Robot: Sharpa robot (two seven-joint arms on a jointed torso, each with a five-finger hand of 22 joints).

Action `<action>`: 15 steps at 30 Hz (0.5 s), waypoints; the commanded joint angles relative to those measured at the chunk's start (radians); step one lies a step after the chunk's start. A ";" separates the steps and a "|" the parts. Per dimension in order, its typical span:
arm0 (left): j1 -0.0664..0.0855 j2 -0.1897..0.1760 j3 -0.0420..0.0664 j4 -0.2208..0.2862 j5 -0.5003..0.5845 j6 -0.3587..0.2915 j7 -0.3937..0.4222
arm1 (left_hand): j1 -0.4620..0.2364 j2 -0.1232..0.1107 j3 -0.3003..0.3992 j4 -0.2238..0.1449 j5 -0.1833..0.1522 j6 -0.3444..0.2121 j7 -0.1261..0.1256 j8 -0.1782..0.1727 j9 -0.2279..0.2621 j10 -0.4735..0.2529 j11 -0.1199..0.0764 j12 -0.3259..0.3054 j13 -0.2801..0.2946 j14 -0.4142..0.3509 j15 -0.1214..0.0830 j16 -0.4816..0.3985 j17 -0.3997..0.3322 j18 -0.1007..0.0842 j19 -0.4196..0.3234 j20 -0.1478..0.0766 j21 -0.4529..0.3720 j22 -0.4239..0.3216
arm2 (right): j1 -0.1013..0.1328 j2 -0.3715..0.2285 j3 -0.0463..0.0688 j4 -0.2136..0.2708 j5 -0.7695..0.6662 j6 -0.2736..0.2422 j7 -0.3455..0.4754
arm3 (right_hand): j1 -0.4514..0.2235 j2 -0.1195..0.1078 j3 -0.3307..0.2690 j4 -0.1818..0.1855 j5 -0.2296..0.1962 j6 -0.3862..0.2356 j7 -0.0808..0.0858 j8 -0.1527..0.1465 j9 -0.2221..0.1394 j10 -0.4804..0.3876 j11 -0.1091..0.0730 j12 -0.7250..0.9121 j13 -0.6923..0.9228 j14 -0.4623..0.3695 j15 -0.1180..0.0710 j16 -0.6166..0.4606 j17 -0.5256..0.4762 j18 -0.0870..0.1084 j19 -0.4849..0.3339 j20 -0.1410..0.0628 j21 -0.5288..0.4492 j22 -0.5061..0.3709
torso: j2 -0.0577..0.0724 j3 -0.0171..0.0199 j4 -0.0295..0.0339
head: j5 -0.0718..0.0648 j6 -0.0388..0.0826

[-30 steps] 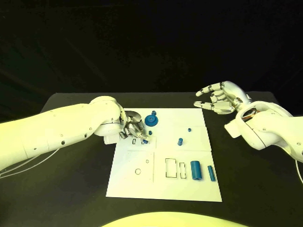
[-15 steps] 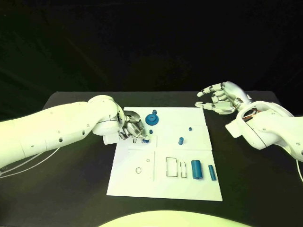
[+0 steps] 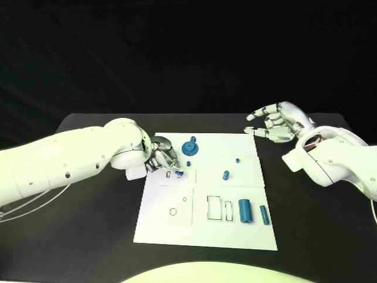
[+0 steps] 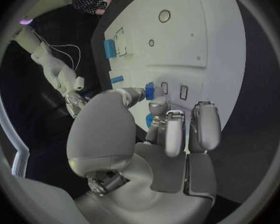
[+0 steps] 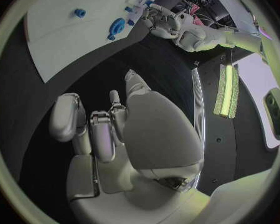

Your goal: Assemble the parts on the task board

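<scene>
The white task board (image 3: 167, 230) lies in the middle of the black table. My left hand (image 3: 161, 158) hovers low over its upper-left section and pinches a small blue part (image 3: 179, 173) at its fingertips. In the left wrist view that hand (image 4: 159, 139) holds the small blue part (image 4: 150, 90) between thumb and a finger, right beside two small rectangular slots (image 4: 164, 87). My right hand (image 3: 278, 122) hangs in the air off the board's far right corner, fingers curled and holding nothing. A blue gear (image 3: 189, 148) stands near the board's far edge.
Two small blue pegs (image 3: 237, 160) (image 3: 226, 175) stand mid-board. A thick blue cylinder (image 3: 244, 210) and a thinner one (image 3: 263, 214) lie at the board's near right, beside outlined rectangular slots (image 3: 214, 207). Bare black table surrounds the board.
My left hand has shifted slightly over the board's upper-left section, still with the small blue part at its fingertips. The right hand has stayed in place.
</scene>
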 commanded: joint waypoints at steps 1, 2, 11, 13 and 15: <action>-0.001 -0.002 -0.001 0.015 -0.088 -0.070 0.013 | -0.007 -0.010 0.185 -0.179 0.006 0.018 -0.010 0.007 0.174 0.010 -0.001 0.006 0.004 0.101 -0.006 0.003 0.255 -0.013 0.012 -0.003 0.008 0.009 | -0.001 -0.002 0.000 0.001 -0.012 0.017 0.003 | 0.003 -0.004 0.006 0.005 0.007 -0.008 0.003 0.007 0.000 -0.007 0.003 -0.005 0.043 0.073 -0.005 -0.005 0.146 0.020 -0.002 -0.003 -0.005 0.006 | 0.001 0.0000 -0.0005 | 0.002 -0.002; -0.002 -0.002 -0.002 0.018 -0.103 -0.077 0.013 | -0.011 -0.012 0.189 -0.181 0.008 0.020 -0.011 0.007 0.175 0.013 -0.002 0.008 0.006 0.101 -0.007 0.003 0.255 -0.013 0.013 -0.003 0.009 0.011 | -0.001 -0.002 0.000 0.001 -0.012 0.018 0.003 | 0.001 -0.004 0.005 0.006 0.007 -0.008 0.003 0.007 0.000 -0.007 0.003 -0.005 0.042 0.073 -0.005 -0.006 0.145 0.020 -0.002 -0.003 -0.006 0.005 | 0.000 0.0002 -0.0006 | 0.003 -0.003; -0.008 -0.006 -0.013 0.044 -0.233 -0.125 0.008 | -0.030 -0.025 0.209 -0.196 0.024 0.037 -0.018 0.008 0.179 0.034 -0.009 0.015 0.018 0.098 -0.013 -0.002 0.244 -0.017 0.029 -0.009 0.017 0.032 | -0.002 -0.005 0.000 0.003 -0.022 0.022 0.005 | -0.008 -0.003 0.003 0.007 0.007 -0.010 0.003 0.008 -0.001 -0.008 0.004 -0.006 0.041 0.073 -0.004 -0.007 0.144 0.021 -0.003 -0.003 -0.008 0.004 | 0.000 0.0015 -0.0013 | 0.013 -0.002; -0.009 -0.005 -0.016 0.046 -0.245 -0.131 0.007 | -0.034 -0.030 0.217 -0.202 0.033 0.040 -0.019 0.008 0.180 0.037 -0.011 0.014 0.018 0.098 -0.015 -0.002 0.245 -0.018 0.033 -0.012 0.019 0.036 | -0.002 -0.006 0.000 0.003 -0.023 0.022 0.006 | -0.008 -0.003 0.003 0.007 0.007 -0.010 0.003 0.008 -0.001 -0.008 0.004 -0.006 0.041 0.073 -0.004 -0.007 0.144 0.021 -0.003 -0.003 -0.008 0.004 | 0.000 0.0017 -0.0016 | 0.015 -0.001; -0.010 -0.004 -0.018 0.047 -0.254 -0.134 0.007 | -0.034 -0.030 0.217 -0.202 0.033 0.040 -0.019 0.008 0.180 0.037 -0.011 0.014 0.018 0.098 -0.015 -0.002 0.245 -0.018 0.033 -0.012 0.019 0.036 | -0.002 -0.008 0.000 0.004 -0.023 0.022 0.006 | -0.008 -0.003 0.003 0.007 0.007 -0.010 0.003 0.008 -0.001 -0.008 0.004 -0.006 0.041 0.073 -0.004 -0.007 0.144 0.021 -0.003 -0.003 -0.008 0.004 | 0.000 0.0012 -0.0014 | 0.016 -0.002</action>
